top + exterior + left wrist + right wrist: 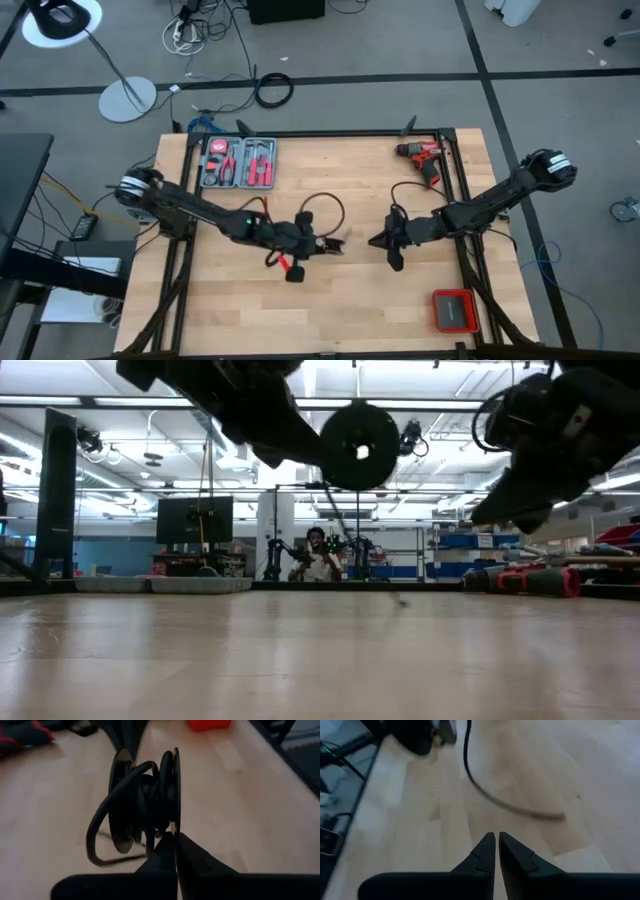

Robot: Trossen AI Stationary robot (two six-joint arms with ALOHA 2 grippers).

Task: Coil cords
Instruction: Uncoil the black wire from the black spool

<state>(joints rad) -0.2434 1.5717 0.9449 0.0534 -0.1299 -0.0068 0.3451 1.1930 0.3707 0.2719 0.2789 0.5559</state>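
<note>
Roughly, going left to right from the pliers tray at the table's far-left corner:

Pliers tray (238,163): sits at the far-left corner, well apart from the work, untouched.

Left gripper (335,247): hangs over the table's middle, nearer the front than the tray; in its wrist view the fingers (161,854) are pressed together on the rim of a black spool (145,800).

Spool: lifted off the wood, seen edge-on from the wrist and as a dark disc in the low view.

Cord (322,212): thin and black; several turns already lie around the spool's hub, while a loose loop (100,827) stands out from it and arcs toward the tray side.

Cord tail (520,807): a free stretch hangs from the spool before the right arm's camera, not yet wound in.

Right gripper (377,240): just right of the spool, far from the tray; fingers closed with nothing between them, hovering near the tail.

Red drill (424,156): far-right, level with the tray, idle.

Red case (453,310): front-right, idle.

Progress: I judge the coiling partly done; the slack loop and the tail remain to be taken up.
</note>
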